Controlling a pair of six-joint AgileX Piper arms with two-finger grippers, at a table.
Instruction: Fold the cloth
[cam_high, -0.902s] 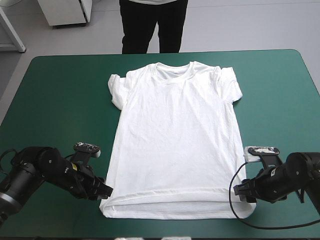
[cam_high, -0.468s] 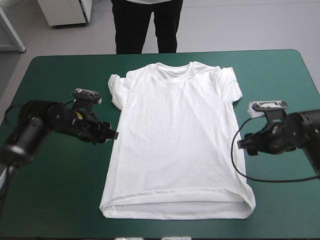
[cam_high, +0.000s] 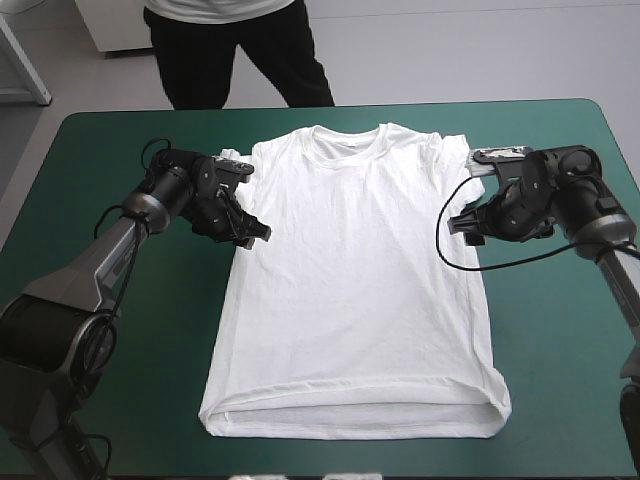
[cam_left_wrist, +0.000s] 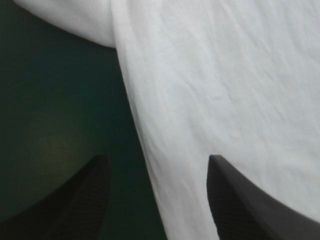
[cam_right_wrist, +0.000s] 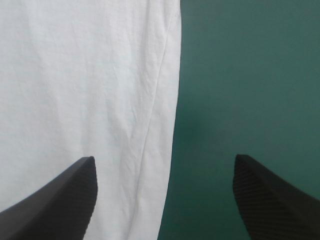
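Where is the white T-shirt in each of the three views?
High view: T-shirt spread flat mid-table, collar toward far edge.
Left wrist view: its side edge runs between the fingers of the open left gripper.
Right wrist view: its other edge inside the open right gripper.
Shared landmark: teal-green cover.

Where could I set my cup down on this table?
Bare teal-green table lies either side of the T-shirt's lower half, out to the robot's left and right arms; the right patch is roomier. It is crowded by the sleeves, where the left gripper and right gripper hover open.
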